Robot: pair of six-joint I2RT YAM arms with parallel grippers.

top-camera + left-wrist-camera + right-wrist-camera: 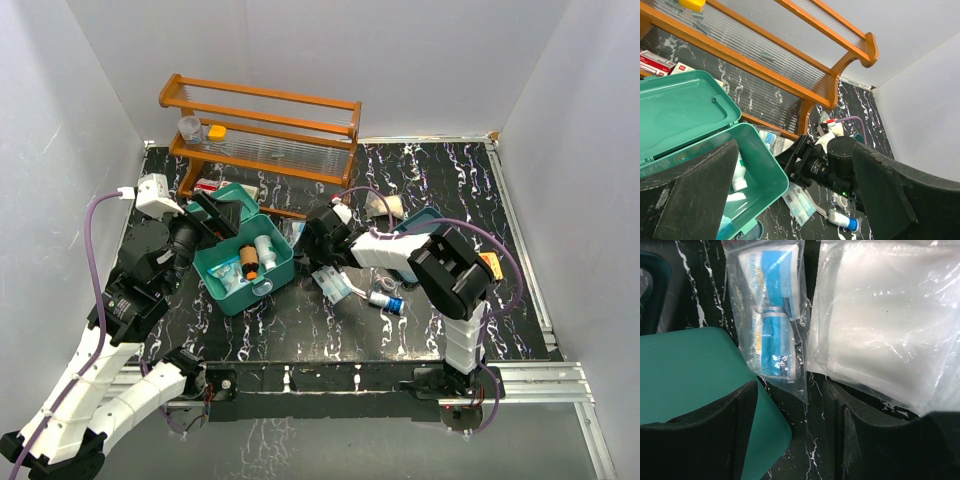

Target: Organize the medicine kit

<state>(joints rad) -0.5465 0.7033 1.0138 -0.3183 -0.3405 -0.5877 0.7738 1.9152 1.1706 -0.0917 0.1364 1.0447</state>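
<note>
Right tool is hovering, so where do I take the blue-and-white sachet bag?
Pinch the sachet bag at its near end at a slant from above: it lies flat on the table, lengthwise in line with the open right tool, with the medicine kit and a gauze bag flanking.

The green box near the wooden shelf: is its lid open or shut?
Open. The medicine kit has its lid swung back toward the wooden rack, and bottles show inside the box.

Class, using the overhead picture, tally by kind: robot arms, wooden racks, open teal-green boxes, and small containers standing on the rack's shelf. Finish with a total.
Robot arms: 2, left arm, right arm
Wooden rack: 1
Open medicine kit: 1
Shelf containers: 2, clear cup, yellow-lidded jar
Total: 6
</note>
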